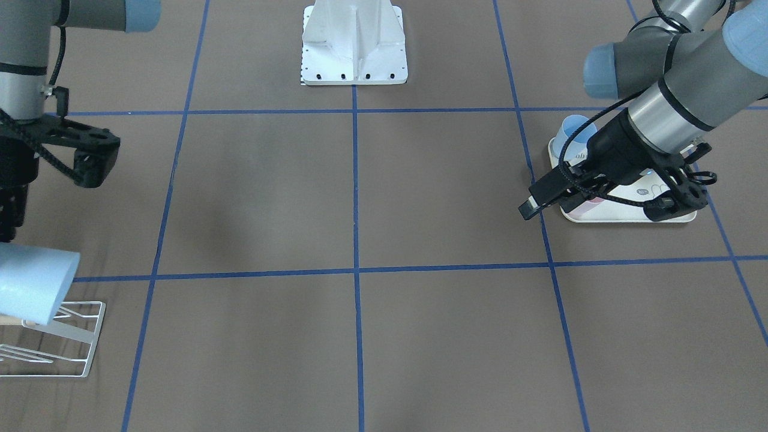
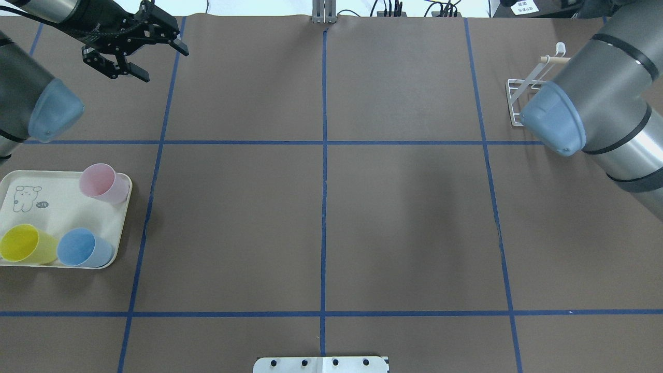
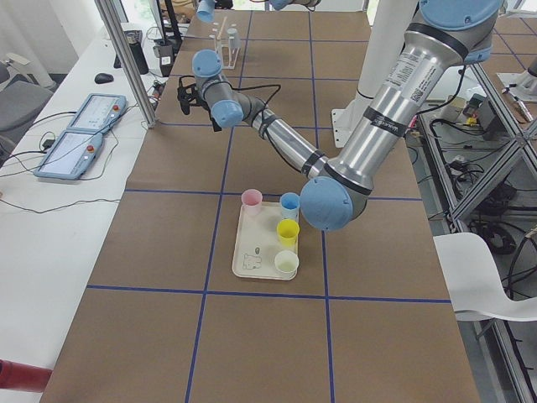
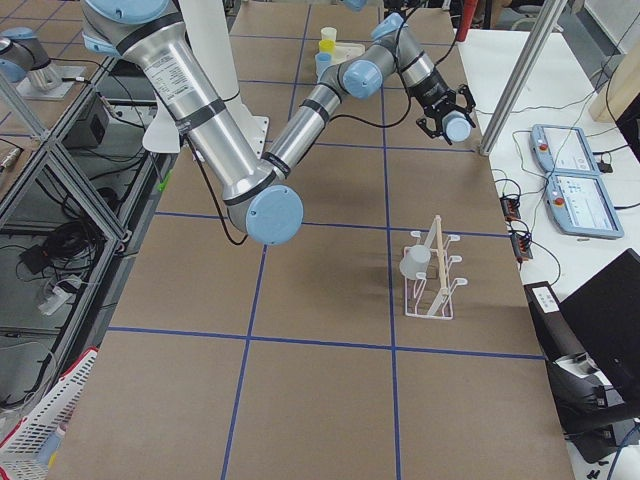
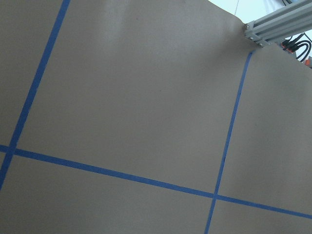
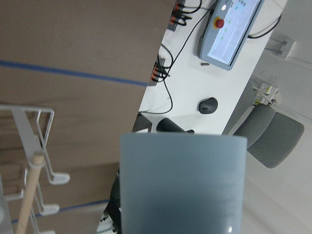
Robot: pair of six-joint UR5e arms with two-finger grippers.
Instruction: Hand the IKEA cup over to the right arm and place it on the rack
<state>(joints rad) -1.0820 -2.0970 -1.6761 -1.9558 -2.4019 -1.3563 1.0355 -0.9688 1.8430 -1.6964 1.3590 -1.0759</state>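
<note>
My right gripper (image 4: pixel 447 117) is shut on a pale blue IKEA cup (image 6: pixel 183 185). It holds the cup (image 1: pixel 33 287) high above the white wire rack (image 1: pixel 66 336) with its wooden rod. The right wrist view has the rack (image 6: pixel 29 146) just left of the cup. My right arm's elbow hides part of the rack (image 2: pixel 520 96) from overhead. Another pale cup (image 4: pixel 413 260) hangs on the rack (image 4: pixel 432 290). My left gripper (image 2: pixel 164 66) hovers open and empty at the table's far left, away from everything.
A cream tray (image 2: pixel 62 215) at my left holds a pink cup (image 2: pixel 103 182), a yellow cup (image 2: pixel 23 243) and a blue cup (image 2: pixel 83 247). A metal post (image 2: pixel 323 10) stands at the far edge. The white robot base (image 1: pixel 354 48) sits mid-table on my side.
</note>
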